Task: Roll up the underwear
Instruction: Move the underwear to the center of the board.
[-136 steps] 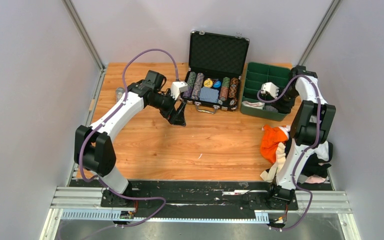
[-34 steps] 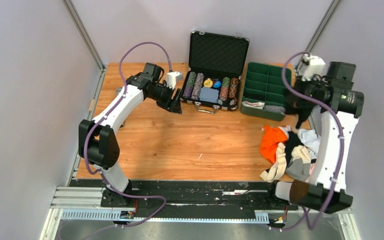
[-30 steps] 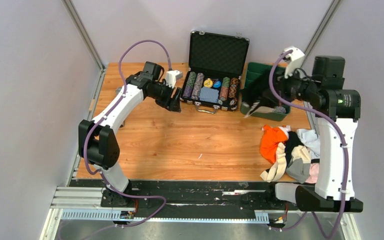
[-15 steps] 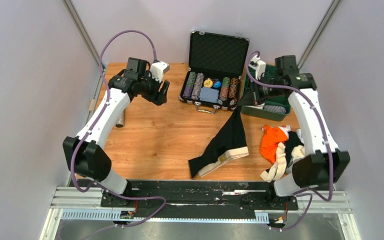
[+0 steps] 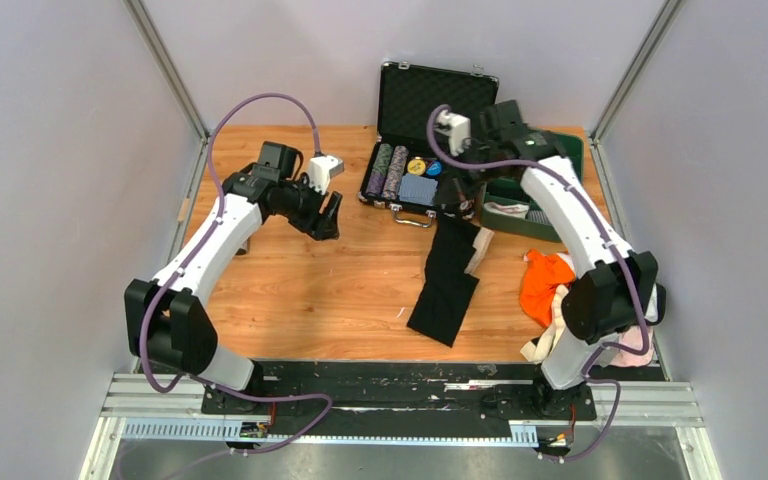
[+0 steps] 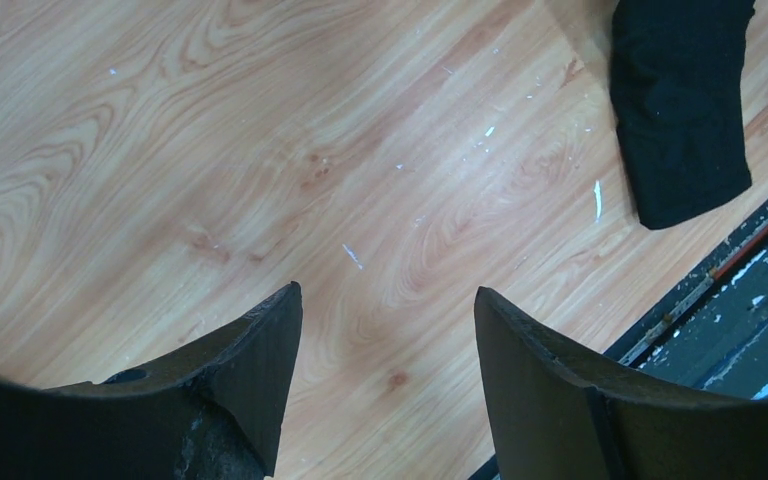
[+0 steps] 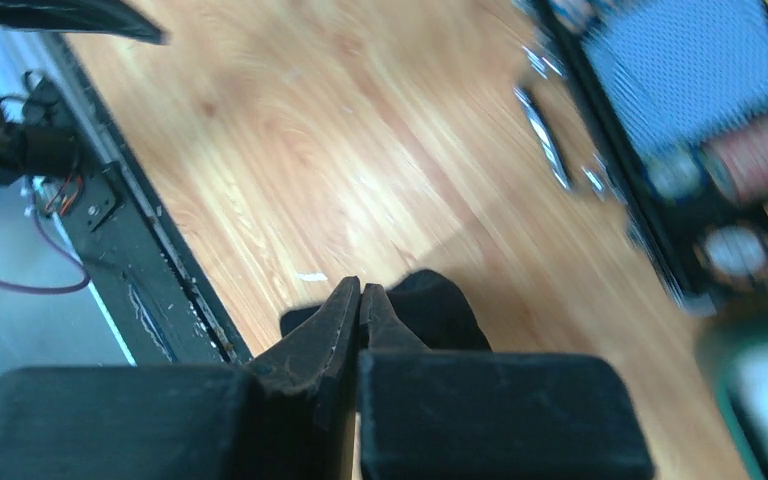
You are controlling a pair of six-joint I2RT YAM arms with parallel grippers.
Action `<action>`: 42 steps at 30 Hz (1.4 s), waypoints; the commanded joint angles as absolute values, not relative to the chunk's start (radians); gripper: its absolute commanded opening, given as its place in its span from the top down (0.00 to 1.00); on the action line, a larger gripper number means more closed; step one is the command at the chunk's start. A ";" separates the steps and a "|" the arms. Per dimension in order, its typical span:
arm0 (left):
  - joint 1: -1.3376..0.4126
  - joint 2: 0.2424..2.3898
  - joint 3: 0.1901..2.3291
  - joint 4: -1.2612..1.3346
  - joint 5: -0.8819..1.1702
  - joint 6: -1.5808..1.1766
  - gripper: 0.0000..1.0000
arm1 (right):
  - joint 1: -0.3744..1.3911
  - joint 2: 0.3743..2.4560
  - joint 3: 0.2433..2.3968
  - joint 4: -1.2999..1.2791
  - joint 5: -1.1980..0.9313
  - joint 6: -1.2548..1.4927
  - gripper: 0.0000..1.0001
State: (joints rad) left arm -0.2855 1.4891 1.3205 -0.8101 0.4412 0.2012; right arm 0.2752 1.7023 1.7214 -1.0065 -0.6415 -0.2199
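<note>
The black underwear (image 5: pixel 447 285) hangs in a long strip from my right gripper (image 5: pixel 457 212), which is shut on its top edge just in front of the chip case. Its lower end lies on the wood near the front rail. The right wrist view shows the right gripper (image 7: pixel 360 295) pressed together, with black underwear (image 7: pixel 440 310) just beyond the tips. My left gripper (image 5: pixel 328 215) hovers open and empty over bare wood to the left. In the left wrist view the left gripper (image 6: pixel 385 295) is wide apart and the black underwear (image 6: pixel 680 110) lies top right. More underwear (image 5: pixel 543 280), orange, beige and pink, is piled at the right.
An open black chip case (image 5: pixel 430 140) stands at the back centre. Beside it on the right is a green compartment tray (image 5: pixel 525 228) with a white cloth piece inside, partly hidden by my right arm. The black front rail (image 5: pixel 400 375) runs along the near edge.
My right arm has swung left from the pile and tray, pulling the black underwear out over the table. The cloth now hangs straighter and nearer the case. The left gripper has shifted slightly to the left.
</note>
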 commanded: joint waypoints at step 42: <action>-0.306 1.926 1.317 -0.390 0.522 -0.138 0.39 | 0.330 1.963 1.462 -0.884 -0.562 -0.476 0.36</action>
State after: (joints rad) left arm -0.3061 1.9221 1.3411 -0.4252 0.5545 -0.1410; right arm 0.3321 1.9202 1.4170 -0.9028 -0.5217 -0.3901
